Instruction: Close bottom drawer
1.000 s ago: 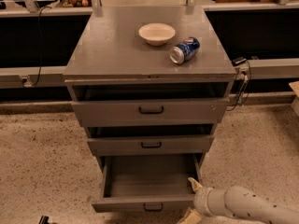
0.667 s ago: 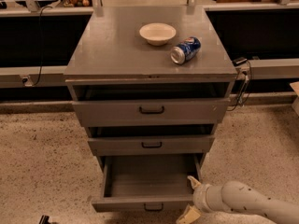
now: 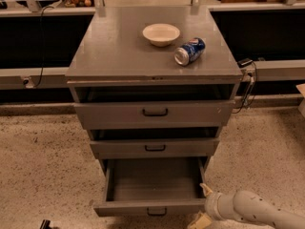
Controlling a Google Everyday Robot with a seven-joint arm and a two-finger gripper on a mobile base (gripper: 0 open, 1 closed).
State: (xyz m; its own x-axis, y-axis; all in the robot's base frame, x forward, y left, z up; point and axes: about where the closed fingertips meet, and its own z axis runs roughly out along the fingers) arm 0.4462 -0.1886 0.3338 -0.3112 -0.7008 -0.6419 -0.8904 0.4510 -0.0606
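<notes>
The bottom drawer (image 3: pixel 152 207) of the grey cabinet is pulled far out, and its inside is empty. It has a thin front panel with a small black handle (image 3: pixel 157 212). My gripper (image 3: pixel 204 205) is at the drawer's front right corner, with one pale fingertip beside the drawer's right side wall and the other below the front panel. My white arm (image 3: pixel 257 211) comes in from the lower right.
The middle drawer (image 3: pixel 155 148) and the top drawer (image 3: pixel 155 113) stand slightly out. A white bowl (image 3: pixel 161 34) and a blue can (image 3: pixel 189 51) lying on its side rest on the cabinet top (image 3: pixel 114 51). Speckled floor lies all around. A cable (image 3: pixel 248 87) hangs at the cabinet's right.
My gripper and arm have shifted slightly right and down, closer to the drawer's front right corner. The drawer has not visibly moved.
</notes>
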